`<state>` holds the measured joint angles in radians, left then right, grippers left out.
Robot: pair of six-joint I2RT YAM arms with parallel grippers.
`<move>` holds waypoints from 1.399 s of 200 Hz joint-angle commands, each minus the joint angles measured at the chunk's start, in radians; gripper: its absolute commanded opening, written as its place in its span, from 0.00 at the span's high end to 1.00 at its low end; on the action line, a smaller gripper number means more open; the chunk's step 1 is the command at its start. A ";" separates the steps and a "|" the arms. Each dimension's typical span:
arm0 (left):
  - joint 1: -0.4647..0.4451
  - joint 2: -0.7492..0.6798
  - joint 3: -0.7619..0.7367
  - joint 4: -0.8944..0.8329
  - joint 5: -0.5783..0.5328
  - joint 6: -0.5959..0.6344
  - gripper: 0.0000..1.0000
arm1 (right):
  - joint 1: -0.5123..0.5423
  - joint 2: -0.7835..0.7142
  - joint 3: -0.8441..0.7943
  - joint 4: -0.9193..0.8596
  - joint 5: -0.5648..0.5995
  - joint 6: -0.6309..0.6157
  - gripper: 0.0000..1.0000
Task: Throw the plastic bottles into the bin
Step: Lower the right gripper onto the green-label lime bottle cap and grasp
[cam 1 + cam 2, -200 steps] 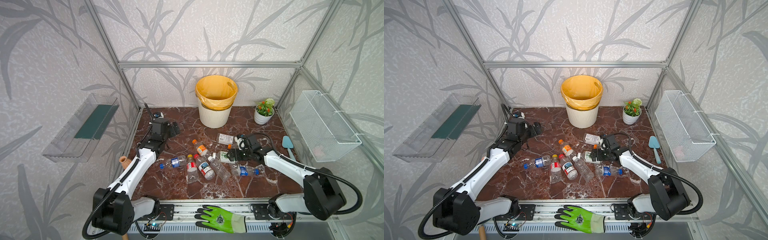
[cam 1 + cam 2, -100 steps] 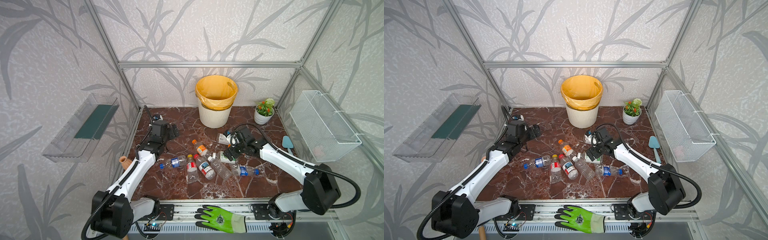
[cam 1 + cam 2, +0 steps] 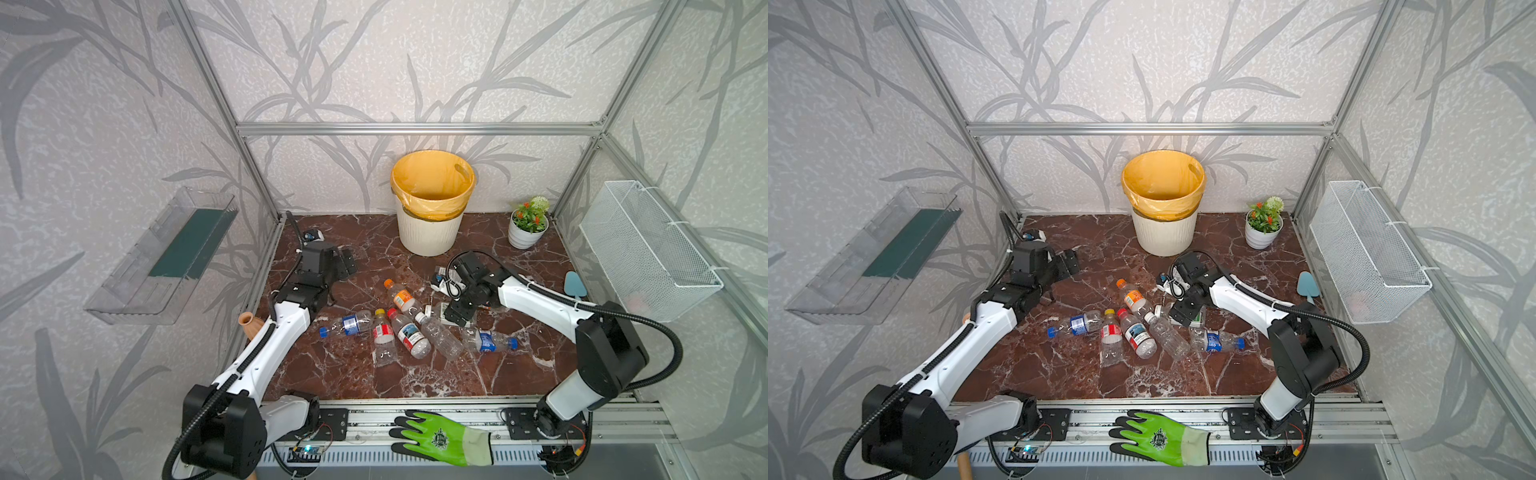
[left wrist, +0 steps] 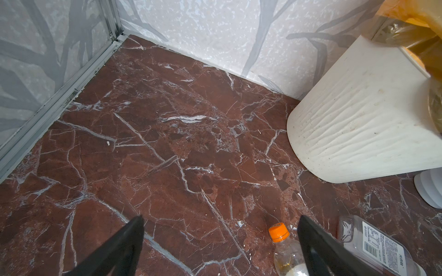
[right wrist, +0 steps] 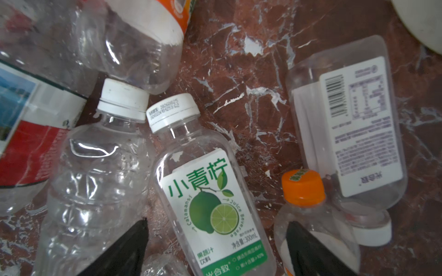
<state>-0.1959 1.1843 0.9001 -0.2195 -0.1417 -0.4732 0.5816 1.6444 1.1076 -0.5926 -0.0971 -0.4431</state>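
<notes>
You look into a metal frame with leaf-pattern walls and a dark red marble floor (image 3: 332,374). On the left wall hangs a clear shelf (image 3: 166,257). The left gripper (image 3: 345,266) hovers over bare floor at the rear left. Its jaws stand wide apart and hold nothing. In the left wrist view one finger (image 4: 318,251) is just beside an orange-capped bottle (image 3: 399,296). The plastic bottles (image 3: 409,328) lie on their sides in a loose group in the middle of the floor. From the left you see a blue-capped bottle (image 3: 349,325), a yellow-capped bottle (image 3: 383,336), a red-capped bottle (image 3: 409,334), a bare white-capped bottle (image 3: 440,337) and a blue-label bottle (image 3: 488,341). Behind them the bin (image 3: 432,237) stands upright against the back wall, lined with a yellow bag. The right gripper (image 3: 459,316) points down over the right end of the group. In the right wrist view its jaws are apart on both sides of a lime-label bottle (image 5: 210,191). Whether the fingers touch it, I cannot tell. A second orange-capped bottle (image 5: 303,191) and a flat white-label bottle (image 5: 346,124) lie just beside. Further right are a flowerpot (image 3: 525,237) in the rear corner and a wire basket (image 3: 640,249) on the right wall.
</notes>
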 commanded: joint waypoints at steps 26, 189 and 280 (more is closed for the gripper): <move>0.009 -0.022 -0.014 -0.028 -0.025 -0.006 0.01 | 0.002 0.085 0.055 -0.053 0.056 -0.035 0.10; 0.021 -0.029 -0.021 -0.036 -0.036 -0.013 0.01 | 0.008 0.173 0.111 -0.061 0.021 -0.036 0.27; 0.026 -0.038 -0.017 -0.043 -0.035 -0.015 0.01 | 0.009 0.222 0.129 -0.072 0.029 -0.017 0.13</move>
<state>-0.1749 1.1755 0.8860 -0.2409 -0.1570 -0.4747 0.5858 1.8400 1.2194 -0.6392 -0.0685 -0.4713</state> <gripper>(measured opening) 0.991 0.865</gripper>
